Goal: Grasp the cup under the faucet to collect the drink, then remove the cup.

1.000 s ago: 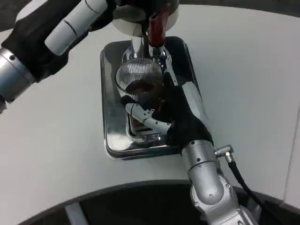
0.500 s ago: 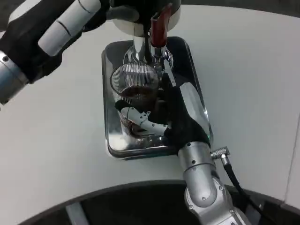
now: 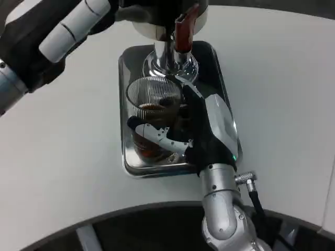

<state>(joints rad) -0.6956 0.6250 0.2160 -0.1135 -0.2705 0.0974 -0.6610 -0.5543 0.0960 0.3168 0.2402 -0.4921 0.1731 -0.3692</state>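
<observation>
Item: ribbed clear cup, standing on the mirrored drip tray at centre frame, just at 6 o'clock of the chrome faucet with its red tap handle. Contents: dark drink, part-filled, so collection looks done or nearly so. Right hand: wrapped around the cup from 4 o'clock, grasping it, fingers across its front. Left hand: at 10 o'clock, reaching the dispenser top; its grip cannot be told. Outstanding: carry the cup off the tray onto the white table.
</observation>
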